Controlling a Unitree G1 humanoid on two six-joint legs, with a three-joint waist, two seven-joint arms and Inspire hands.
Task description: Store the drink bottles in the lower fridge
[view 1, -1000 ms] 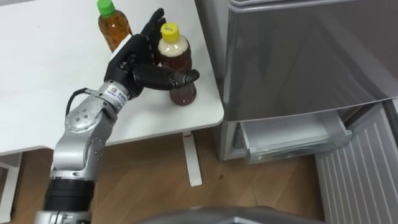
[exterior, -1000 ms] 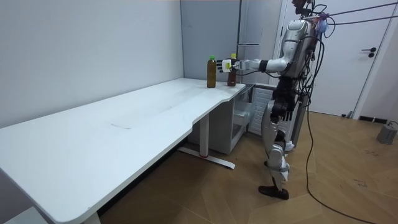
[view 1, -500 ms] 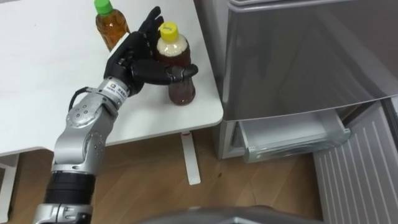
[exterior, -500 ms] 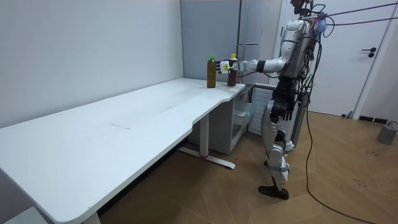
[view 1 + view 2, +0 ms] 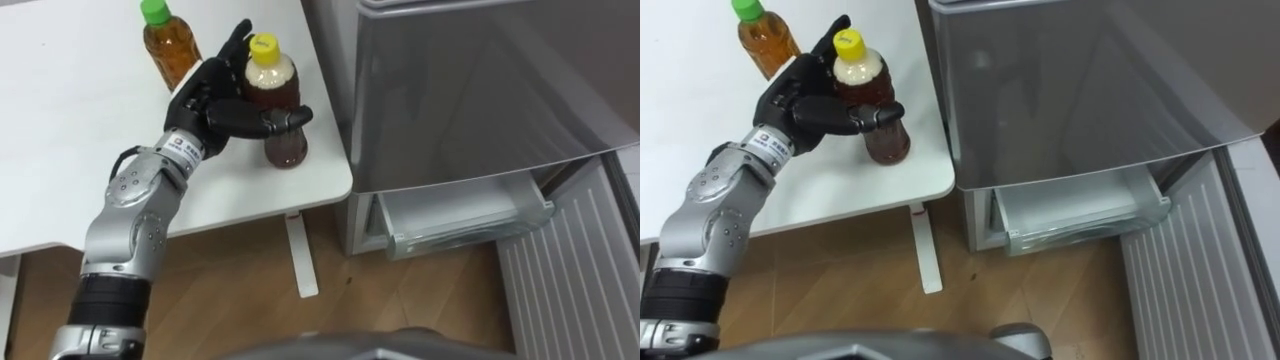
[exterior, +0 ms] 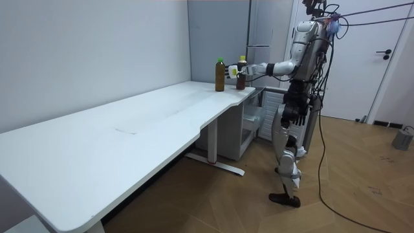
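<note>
It appeared to be a plainly fitted office or test room with a household appliance in it: a long white desk [image 6: 129, 133] ran along a plain grey wall [image 6: 84, 52], over a wood-patterned floor [image 6: 362, 194] and near a white door [image 6: 396, 58]. A steel-fronted fridge [image 5: 470, 90] stood at the desk's end with its lower drawer [image 5: 455, 212] open. The small object [image 6: 403, 138] on the floor by the door was possibly a bin.

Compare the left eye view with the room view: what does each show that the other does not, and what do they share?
Left eye view: the robot hand with its thumb curled round the yellow-cap bottle. Room view: the robot standing at the table's end, and a door behind it. Both: that bottle beside the green-cap bottle.
</note>
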